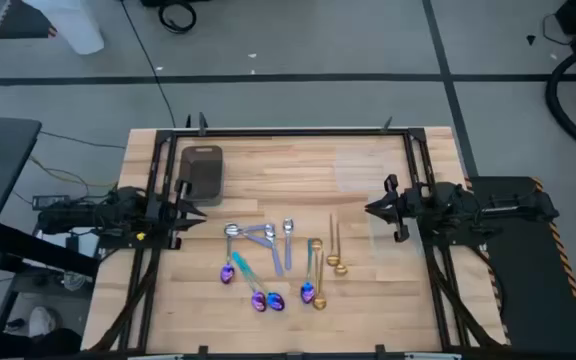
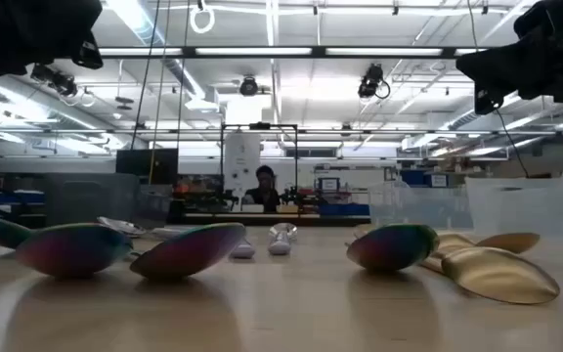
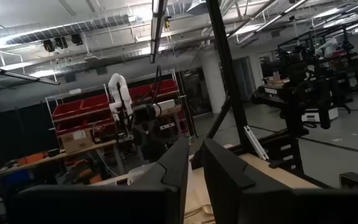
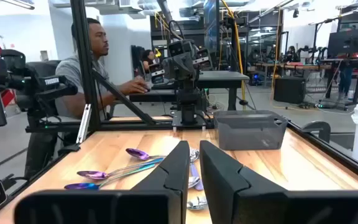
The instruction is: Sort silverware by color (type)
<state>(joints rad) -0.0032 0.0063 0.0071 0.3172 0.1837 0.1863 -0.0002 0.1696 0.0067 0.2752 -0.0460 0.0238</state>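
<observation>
The silverware lies loose in the middle of the wooden table (image 1: 268, 165). The silver spoons (image 1: 268, 232) lie farthest back. The purple-blue spoons with teal handles (image 1: 258, 298) lie along the near side, and the gold spoons (image 1: 336, 262) lie to the right. The low view shows purple bowls (image 2: 189, 249) and gold bowls (image 2: 497, 272) resting on the wood. My left gripper (image 1: 196, 212) hovers at the table's left, level and pointing right, with its fingers (image 3: 179, 180) slightly apart and empty. My right gripper (image 1: 371, 210) hovers at the right, pointing left at the spoons (image 4: 135, 154), shut and empty.
A dark grey rectangular tray (image 1: 203, 170) sits at the far left of the table, also seen as the tray (image 4: 250, 129) in the right wrist view. Faint clear containers (image 1: 363, 170) stand at the far right. A black frame (image 1: 288, 131) rims the table. A person (image 4: 82, 62) sits beyond the table.
</observation>
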